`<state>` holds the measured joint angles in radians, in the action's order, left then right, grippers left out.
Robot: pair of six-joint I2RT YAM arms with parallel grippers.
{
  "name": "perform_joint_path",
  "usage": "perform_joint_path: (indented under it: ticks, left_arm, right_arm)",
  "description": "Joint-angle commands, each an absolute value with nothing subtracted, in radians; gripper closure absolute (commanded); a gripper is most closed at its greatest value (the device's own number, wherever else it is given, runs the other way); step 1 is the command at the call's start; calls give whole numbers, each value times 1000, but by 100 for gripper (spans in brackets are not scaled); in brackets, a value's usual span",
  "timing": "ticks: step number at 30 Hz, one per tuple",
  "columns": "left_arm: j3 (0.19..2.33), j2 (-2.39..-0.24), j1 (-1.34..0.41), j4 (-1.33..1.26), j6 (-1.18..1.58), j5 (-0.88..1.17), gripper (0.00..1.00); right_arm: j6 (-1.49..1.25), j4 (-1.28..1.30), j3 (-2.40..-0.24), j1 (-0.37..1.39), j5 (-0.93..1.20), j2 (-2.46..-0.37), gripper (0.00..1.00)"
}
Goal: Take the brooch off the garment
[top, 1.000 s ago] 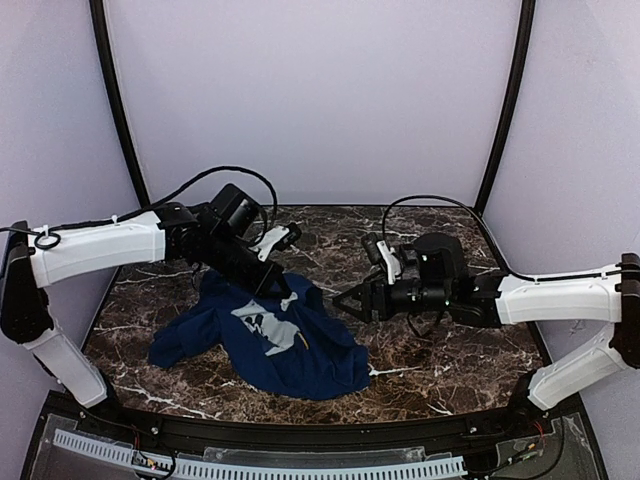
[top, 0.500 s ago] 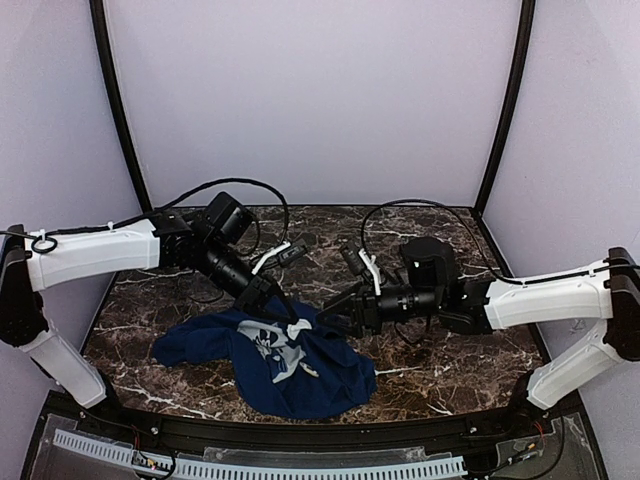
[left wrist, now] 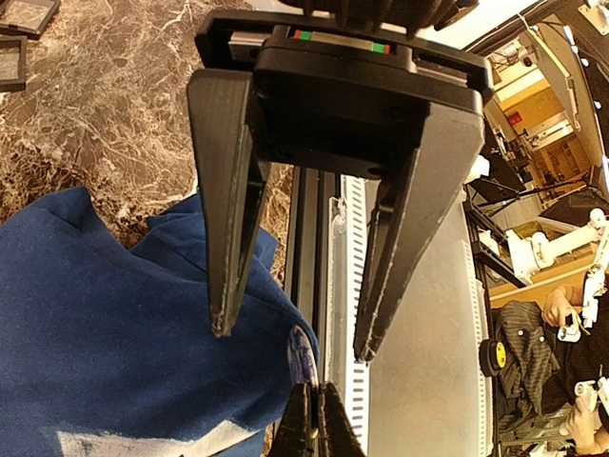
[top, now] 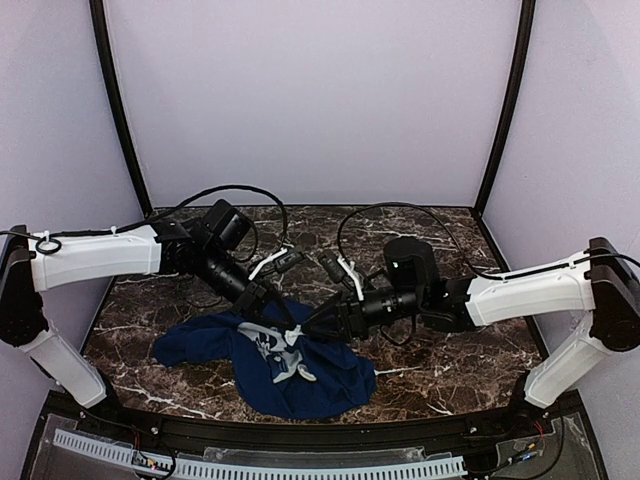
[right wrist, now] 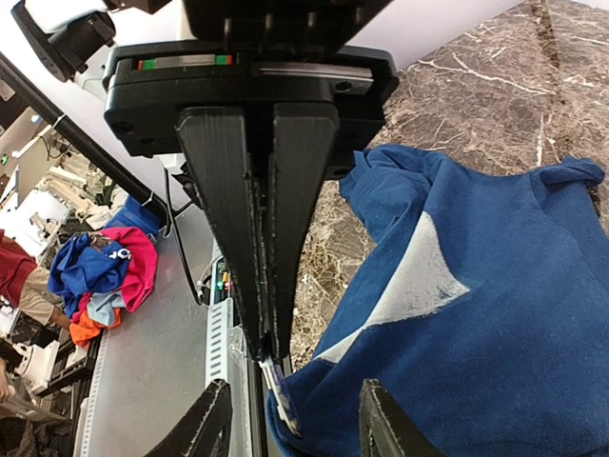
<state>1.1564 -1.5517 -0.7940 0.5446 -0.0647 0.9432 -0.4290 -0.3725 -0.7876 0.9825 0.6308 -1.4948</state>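
Observation:
The garment (top: pixel 325 382), a navy T-shirt with a pale print, lies bunched at the table's front middle. In the left wrist view the brooch (left wrist: pixel 303 353), a small bluish-silvery oval, sits on a raised fold of the garment (left wrist: pixel 95 314). My right gripper is open, one finger on each side of that fold. My left gripper is shut on the brooch (right wrist: pixel 283 398), pinching its edge beside the garment (right wrist: pixel 495 314). In the top view both grippers meet over the shirt, the left (top: pixel 280 318) and the right (top: pixel 308 326), and the brooch is too small to make out.
The table's black front rail (top: pixel 300 432) runs just in front of the shirt's near edge. Curved black frame posts (top: pixel 118 100) stand at the back corners.
Both grippers have moved in over the shirt and met. The right gripper has advanced to the left and is now open around the brooch. The shirt has been pulled forward and bunched.

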Motion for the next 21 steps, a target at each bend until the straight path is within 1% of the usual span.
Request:
perform_joint_path:
  ticks: [1, 5, 8, 13, 21]
  left_arm:
    - [1144, -1515, -790, 529, -88, 966, 99]
    - [1145, -1514, -790, 529, -91, 965, 99]
    - [1144, -1516, -790, 527, -91, 966, 99]
    - [1144, -1516, -788, 525, -92, 968, 99]
    - [1144, -1516, -788, 525, -93, 972, 99]
  right_arm:
    - [-426, -381, -819, 997, 661, -1522, 55]
    - [-432, -377, -828, 1001, 676, -1550, 56]
    - [-440, -387, -828, 1001, 674, -1563, 59]
    - [-458, -420, -822, 1002, 673, -1566, 68]
    - [-473, -435, -815, 1001, 661, -1575, 78]
